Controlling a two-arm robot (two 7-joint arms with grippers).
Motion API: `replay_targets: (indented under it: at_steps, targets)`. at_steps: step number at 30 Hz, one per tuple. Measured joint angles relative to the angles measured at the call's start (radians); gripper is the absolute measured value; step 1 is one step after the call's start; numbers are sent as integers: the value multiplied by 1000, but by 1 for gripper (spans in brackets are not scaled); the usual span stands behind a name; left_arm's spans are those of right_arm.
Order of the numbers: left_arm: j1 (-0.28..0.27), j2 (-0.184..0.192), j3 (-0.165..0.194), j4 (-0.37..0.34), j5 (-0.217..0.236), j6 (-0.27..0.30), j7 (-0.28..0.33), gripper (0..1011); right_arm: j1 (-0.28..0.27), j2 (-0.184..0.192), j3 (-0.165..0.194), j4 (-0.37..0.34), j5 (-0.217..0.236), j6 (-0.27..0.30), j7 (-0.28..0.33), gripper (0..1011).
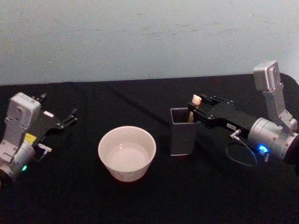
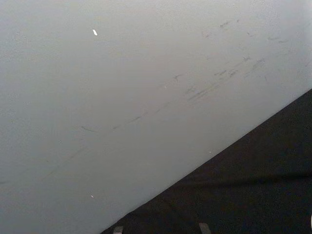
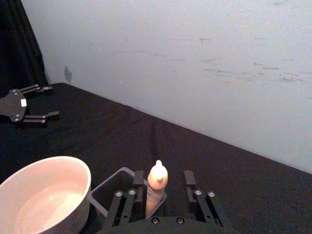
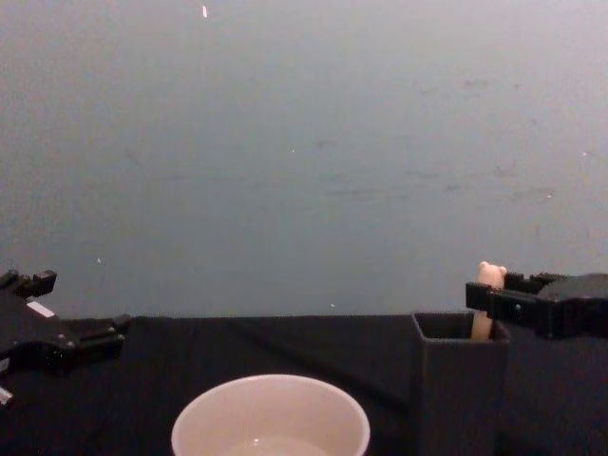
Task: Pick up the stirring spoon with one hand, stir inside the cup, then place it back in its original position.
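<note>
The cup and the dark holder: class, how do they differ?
The cup is round, cream-white; the holder square, dark grey. The cup is wider and lower than the holder. The holder holds the stirring spoon, right gripper astride it; the cup holds none. Both stand upright, open-topped.

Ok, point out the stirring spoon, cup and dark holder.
stirring spoon (image 3: 157,178): right wrist view, bear-head top of handle.
cup (image 1: 124,176): head view, front outer wall.
dark holder (image 1: 182,139): head view, front face.
</note>
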Motion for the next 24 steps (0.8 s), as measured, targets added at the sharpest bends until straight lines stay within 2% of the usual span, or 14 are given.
replay_targets:
  at_steps: [11, 24]
  targets:
    - [0, 0, 0, 0, 0, 0, 0, 1001, 0, 0, 0, 0, 1, 0, 0, 212]
    - [0, 0, 0, 0, 0, 0, 0, 1001, 0, 0, 0, 0, 0, 0, 0, 212]
